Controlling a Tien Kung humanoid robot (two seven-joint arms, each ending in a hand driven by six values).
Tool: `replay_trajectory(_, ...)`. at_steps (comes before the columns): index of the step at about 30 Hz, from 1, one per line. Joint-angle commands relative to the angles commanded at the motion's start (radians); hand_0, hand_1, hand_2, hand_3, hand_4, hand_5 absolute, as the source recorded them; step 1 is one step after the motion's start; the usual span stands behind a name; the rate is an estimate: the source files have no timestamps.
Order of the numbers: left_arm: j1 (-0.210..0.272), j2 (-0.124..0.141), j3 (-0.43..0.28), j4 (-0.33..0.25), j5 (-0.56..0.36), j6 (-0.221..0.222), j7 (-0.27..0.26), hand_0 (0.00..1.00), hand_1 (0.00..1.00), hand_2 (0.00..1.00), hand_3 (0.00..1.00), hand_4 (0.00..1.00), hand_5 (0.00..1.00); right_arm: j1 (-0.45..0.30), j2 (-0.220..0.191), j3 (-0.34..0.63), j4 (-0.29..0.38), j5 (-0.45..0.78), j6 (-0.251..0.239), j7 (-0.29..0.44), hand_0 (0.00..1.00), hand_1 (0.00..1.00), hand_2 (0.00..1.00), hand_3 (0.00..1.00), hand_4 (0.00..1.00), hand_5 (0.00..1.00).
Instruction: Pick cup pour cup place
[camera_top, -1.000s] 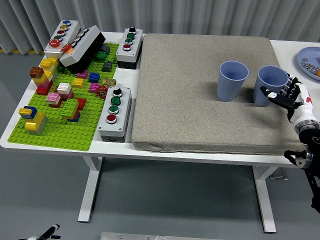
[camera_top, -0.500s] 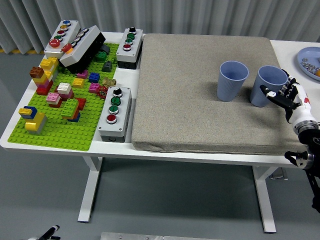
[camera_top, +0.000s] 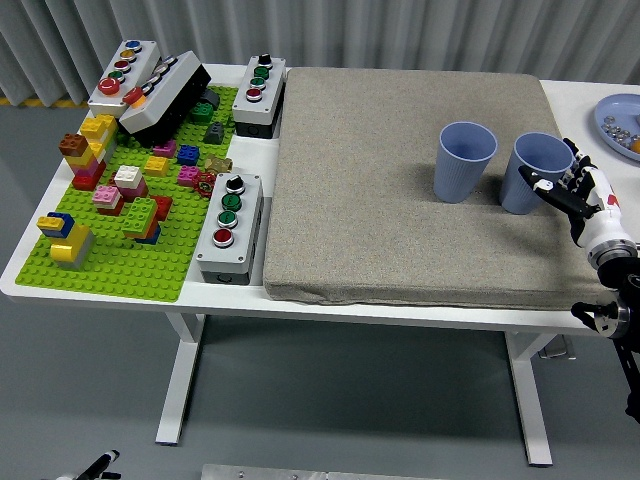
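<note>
Two blue cups stand on the grey mat (camera_top: 400, 180). The left cup (camera_top: 465, 161) stands upright and alone. The right cup (camera_top: 535, 172) leans slightly to the left, with my right hand (camera_top: 572, 188) wrapped around its right side, fingers curled on its wall. The hand comes in from the right edge, its white wrist at the mat's right border. The left arm is out of view but for the gripper's tip at the bottom left edge.
A green brick baseplate (camera_top: 130, 270) with several coloured bricks lies at the left. Button boxes stand at the back left (camera_top: 123, 72), at the mat's back corner (camera_top: 260, 95) and beside the mat (camera_top: 230, 228). A blue plate (camera_top: 620, 124) with small items sits at the far right.
The right cup has barely moved as my right hand opened wider. The left cup has not moved.
</note>
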Motion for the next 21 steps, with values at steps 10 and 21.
replay_trajectory(10, 0.001, 0.003, -0.021, 0.0, 0.013, 0.0, 0.002, 0.849, 0.83, 0.862, 0.776, 0.639, 0.985, -0.02, -0.033, 0.007, 0.044, -0.028, -0.001, -0.024, 0.964, 0.921, 0.993, 0.993, 0.891, 0.368)
replay_trajectory(21, 0.005, 0.012, -0.031, 0.0, 0.018, 0.0, 0.003, 0.851, 0.83, 0.86, 0.776, 0.639, 0.982, -0.048, -0.043, -0.011, 0.077, -0.025, -0.001, -0.036, 0.963, 0.924, 0.995, 0.991, 0.888, 0.366)
